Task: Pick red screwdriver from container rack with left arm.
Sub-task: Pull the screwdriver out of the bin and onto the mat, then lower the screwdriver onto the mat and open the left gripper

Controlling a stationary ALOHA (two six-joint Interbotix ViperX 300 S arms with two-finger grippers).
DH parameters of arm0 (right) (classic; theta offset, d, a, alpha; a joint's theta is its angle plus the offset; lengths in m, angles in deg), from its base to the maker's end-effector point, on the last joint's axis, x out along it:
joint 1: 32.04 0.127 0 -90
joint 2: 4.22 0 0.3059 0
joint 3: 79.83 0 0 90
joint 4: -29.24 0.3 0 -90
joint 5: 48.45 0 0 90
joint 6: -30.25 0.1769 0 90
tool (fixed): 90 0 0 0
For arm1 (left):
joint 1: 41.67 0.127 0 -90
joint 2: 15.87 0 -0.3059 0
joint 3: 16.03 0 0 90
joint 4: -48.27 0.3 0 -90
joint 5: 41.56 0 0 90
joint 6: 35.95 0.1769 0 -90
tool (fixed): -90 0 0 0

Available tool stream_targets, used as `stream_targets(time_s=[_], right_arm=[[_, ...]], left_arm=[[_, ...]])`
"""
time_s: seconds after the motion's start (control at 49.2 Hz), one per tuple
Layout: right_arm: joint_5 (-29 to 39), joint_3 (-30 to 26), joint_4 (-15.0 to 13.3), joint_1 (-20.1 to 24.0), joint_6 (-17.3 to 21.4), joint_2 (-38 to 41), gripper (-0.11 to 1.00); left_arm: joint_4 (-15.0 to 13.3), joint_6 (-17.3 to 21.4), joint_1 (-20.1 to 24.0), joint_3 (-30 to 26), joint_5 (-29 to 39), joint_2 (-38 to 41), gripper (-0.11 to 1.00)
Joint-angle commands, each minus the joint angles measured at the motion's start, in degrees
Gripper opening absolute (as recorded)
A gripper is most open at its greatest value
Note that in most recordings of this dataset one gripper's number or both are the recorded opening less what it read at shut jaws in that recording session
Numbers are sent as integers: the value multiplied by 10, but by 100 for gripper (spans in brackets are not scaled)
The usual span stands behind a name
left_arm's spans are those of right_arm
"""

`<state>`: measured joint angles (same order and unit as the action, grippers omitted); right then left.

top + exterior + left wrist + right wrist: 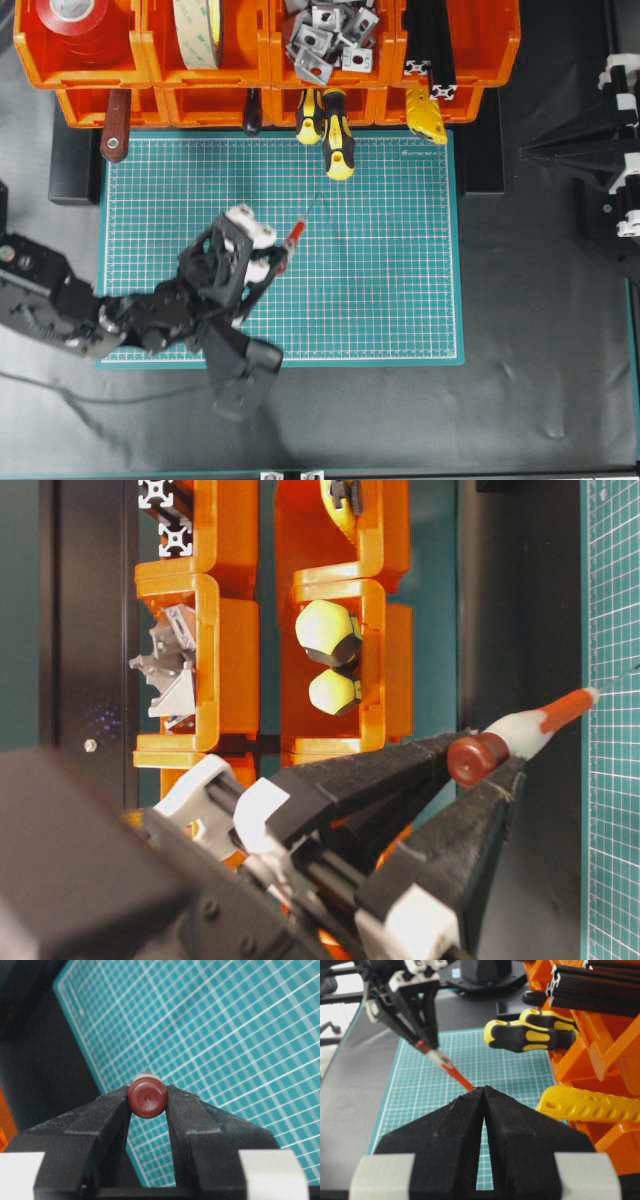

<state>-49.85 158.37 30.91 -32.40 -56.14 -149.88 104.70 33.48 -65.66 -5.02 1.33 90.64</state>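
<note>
Green cutting mat (380,260) covers the dark worktop below the orange container rack (265,60). At left, my left gripper (268,250) has its fingers (107,1120) clamped on the red screwdriver (292,236), out of the rack, above the mat. I should hold firm and move slowly. At right, my right gripper (484,1095) is closed, empty.
</note>
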Motion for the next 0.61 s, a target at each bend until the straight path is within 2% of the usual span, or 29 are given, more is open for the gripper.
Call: stream_targets(time_s=[0.0, 0.203, 0.528, 0.589], right_arm=[[1, -19, 1, -4, 1, 4, -1], [2, -19, 1, -12, 1, 3, -1], [11, -20, 1, -25, 2, 0, -1], [14, -20, 2, -25, 2, 0, -1]], left_arm=[[3, 2, 12, -5, -3, -23, 22], [4, -8, 29, 0, -6, -24, 22], [2, -11, 30, 21, -70, -31, 23], [-2, -13, 31, 23, -82, -31, 28]])
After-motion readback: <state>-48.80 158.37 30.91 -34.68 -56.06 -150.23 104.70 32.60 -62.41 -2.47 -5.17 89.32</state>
